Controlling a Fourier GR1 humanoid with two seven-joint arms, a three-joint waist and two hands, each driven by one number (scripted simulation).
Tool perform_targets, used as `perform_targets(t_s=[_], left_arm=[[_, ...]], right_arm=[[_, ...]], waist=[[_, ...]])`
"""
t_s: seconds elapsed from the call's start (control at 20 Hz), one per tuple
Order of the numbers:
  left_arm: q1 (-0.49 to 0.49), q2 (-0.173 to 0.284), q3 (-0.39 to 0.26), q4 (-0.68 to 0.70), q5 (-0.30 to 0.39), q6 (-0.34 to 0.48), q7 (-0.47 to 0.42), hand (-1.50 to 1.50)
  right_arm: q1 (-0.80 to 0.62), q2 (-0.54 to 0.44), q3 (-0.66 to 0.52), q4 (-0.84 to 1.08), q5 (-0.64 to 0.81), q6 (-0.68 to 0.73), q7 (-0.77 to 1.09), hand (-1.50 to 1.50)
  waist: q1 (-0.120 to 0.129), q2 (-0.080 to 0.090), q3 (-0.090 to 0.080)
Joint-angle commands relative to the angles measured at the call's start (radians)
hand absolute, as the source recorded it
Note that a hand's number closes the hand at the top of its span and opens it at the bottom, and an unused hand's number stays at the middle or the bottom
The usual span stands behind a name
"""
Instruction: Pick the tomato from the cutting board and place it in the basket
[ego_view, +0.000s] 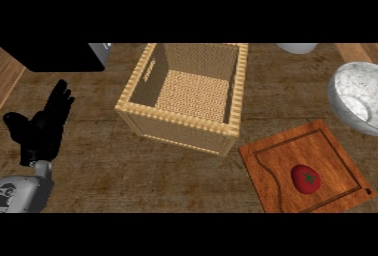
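Tomato (306, 178) on board (306, 168), basket (184, 95) empty, one robot hand resting.
Round red tomato with green star-shaped calyx sits on a square reddish wood board with a routed groove, at 4 o'clock. Woven tan rectangular basket, slotted handle in its side wall, stands just beside the board at 12 o'clock. Dark wood-grain bench (148, 170). Speckled metal bowl (356, 97) at 2 o'clock. Left robot hand (40, 131), black, wide open, fingers straight, at 9 o'clock.
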Motion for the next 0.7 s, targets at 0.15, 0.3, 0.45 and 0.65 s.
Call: perform_targets(t_s=[0.15,0.3,0.45,0.65], left_arm=[[-0.004,-0.027,0.036,0.024,-0.008,-0.047,-0.029,0.00],[-0.021,0.000,0.059,0.002,-0.006,-0.078,0.039,0.00],[0.022,-0.065,0.019,-0.044,-0.084,-0.025,0.023,0.00],[-0.009,-0.040,0.068,-0.014,-0.055,-0.072,0.023,0.00]], right_arm=[[0.007,0.196,0.029,0.056,0.148,-0.028,-0.106,-1.50],[-0.022,0.265,0.073,0.080,0.223,-0.047,-0.109,-1.50],[-0.064,0.289,0.037,0.144,0.245,0.005,-0.146,-1.50],[-0.033,0.393,0.118,0.220,0.403,-0.103,-0.297,-1.50]], waist=[[0.009,0.003,0.001],[0.012,0.003,0.001],[0.013,0.003,0.001],[0.013,0.003,0.001]])
